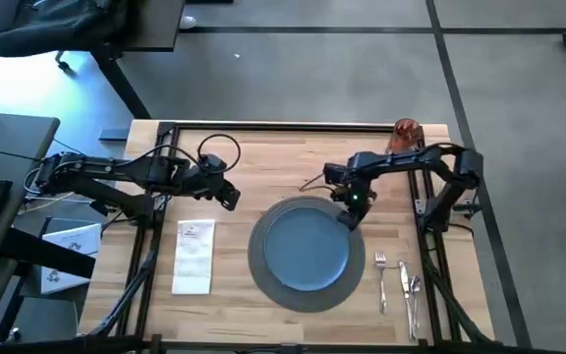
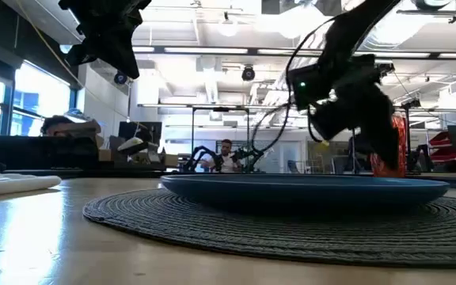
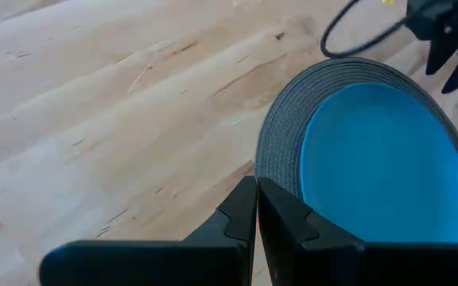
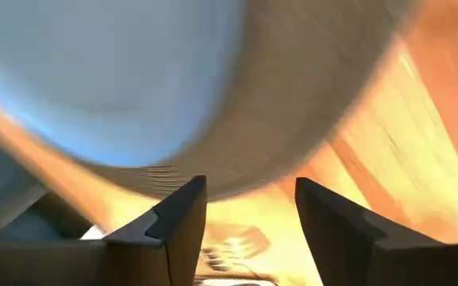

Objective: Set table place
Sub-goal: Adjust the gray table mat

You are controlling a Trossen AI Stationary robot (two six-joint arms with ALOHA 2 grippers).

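High view shows the place setting partly laid: the blue plate sits centred on the round grey mat, which lies in the middle of the tabletop toward its near edge, so the rest can be arranged around it. The white napkin lies flat on the wood to the left of the mat, well apart from it. The fork, knife and spoon lie side by side near the right edge, just beside the mat. The orange cup stands at the far right corner, away from the setting, and I judge it is yet to be brought in.

The right gripper hangs over the far right rim of the plate, where plate meets mat. Its fingers are spread apart with nothing between them; the right wrist view shows plate, mat, bare wood and cutlery beyond the gap. In the low view it is clear of the plate, not touching it. That reads as a release over the plate, though this is a judgement.

The left gripper waits above bare wood between the napkin and the mat. Its fingers are pressed together, holding nothing.
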